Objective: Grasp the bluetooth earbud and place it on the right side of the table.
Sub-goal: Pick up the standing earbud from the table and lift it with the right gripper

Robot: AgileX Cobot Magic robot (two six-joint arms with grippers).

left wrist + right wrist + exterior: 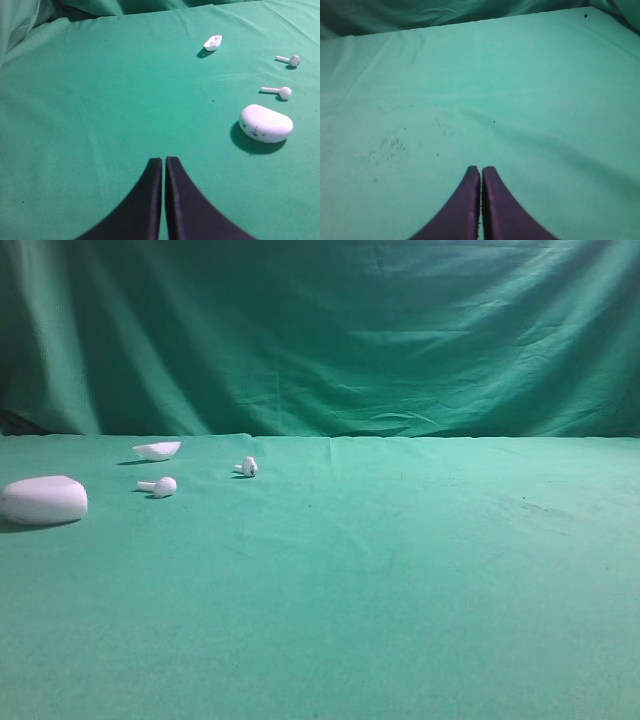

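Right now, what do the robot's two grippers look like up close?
Only the fingers show. The left gripper has two smooth, matte black fingers, broad at the base and curving to narrow tips. The right gripper has the same shape but looks dark purple. No cables, markings or arm links are visible.

My views are dim and soft, tinted green. Overhead light throws short dark shadows left of the case (pixel 266 123). My right wrist view looks paler and hazier.
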